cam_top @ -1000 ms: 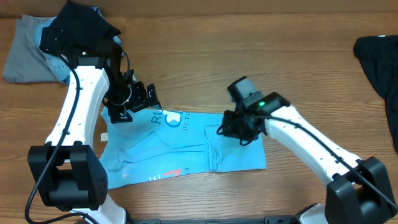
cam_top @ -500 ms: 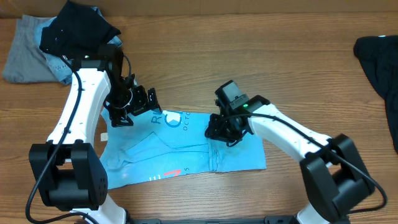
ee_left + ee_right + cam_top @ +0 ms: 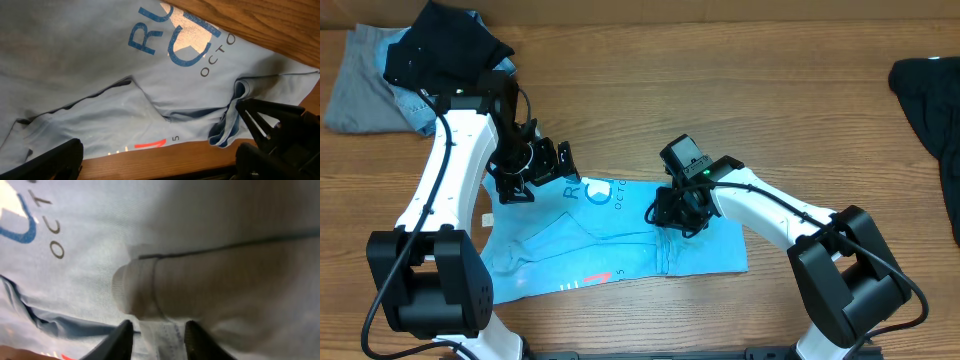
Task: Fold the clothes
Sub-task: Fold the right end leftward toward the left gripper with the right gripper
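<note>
The light blue T-shirt (image 3: 610, 245) lies partly folded on the wooden table, with blue lettering and a red mark showing. It also shows in the left wrist view (image 3: 100, 65) and fills the right wrist view (image 3: 210, 265). My left gripper (image 3: 533, 166) hovers open and empty over the shirt's upper left edge. My right gripper (image 3: 676, 212) is down on the middle of the shirt. Its fingers (image 3: 159, 342) are closed in on a raised fold at a sleeve hem (image 3: 227, 132).
A pile of grey (image 3: 365, 90) and black (image 3: 445, 45) garments lies at the back left. Another black garment (image 3: 930, 95) lies at the right edge. The table's bare wood runs just below the shirt.
My right gripper has moved left across the shirt to the sleeve fold. The left arm has shifted only slightly. The shirt's outline is unchanged.
</note>
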Robot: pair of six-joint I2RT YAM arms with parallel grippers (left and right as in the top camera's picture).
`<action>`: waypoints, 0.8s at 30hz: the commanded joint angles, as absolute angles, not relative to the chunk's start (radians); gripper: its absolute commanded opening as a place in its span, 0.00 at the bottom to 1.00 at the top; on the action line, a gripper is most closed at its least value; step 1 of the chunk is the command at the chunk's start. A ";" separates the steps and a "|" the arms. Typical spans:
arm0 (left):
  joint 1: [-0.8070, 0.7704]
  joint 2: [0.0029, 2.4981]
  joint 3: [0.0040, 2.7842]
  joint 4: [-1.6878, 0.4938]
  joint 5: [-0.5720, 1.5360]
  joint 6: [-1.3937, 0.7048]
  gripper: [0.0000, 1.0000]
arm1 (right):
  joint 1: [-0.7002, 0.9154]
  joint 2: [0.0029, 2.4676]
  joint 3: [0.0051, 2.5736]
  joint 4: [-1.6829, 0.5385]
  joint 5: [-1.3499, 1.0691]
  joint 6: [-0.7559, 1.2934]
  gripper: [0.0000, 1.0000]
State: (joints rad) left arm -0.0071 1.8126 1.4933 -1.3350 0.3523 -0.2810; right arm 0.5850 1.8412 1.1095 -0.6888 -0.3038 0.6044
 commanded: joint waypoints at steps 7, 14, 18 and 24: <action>-0.016 1.805 1.487 -1.335 0.355 -0.257 1.00 | 0.609 1.847 1.106 -0.612 -0.276 0.633 0.04; -0.016 1.805 1.487 -1.334 0.355 -0.246 1.00 | 0.609 1.847 1.106 -0.595 -0.243 0.630 0.04; -0.016 1.805 1.487 -1.334 0.355 -0.242 1.00 | 0.608 1.847 1.130 -0.633 -0.216 0.554 0.12; -0.015 1.805 1.487 -1.332 0.347 -0.239 1.00 | 0.615 1.846 1.273 -0.831 -0.082 0.481 0.25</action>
State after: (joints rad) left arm -0.0071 1.8126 1.4914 -1.3346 0.3511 -0.2611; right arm 0.6048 1.8439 1.1820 -0.7998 -0.1791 0.5339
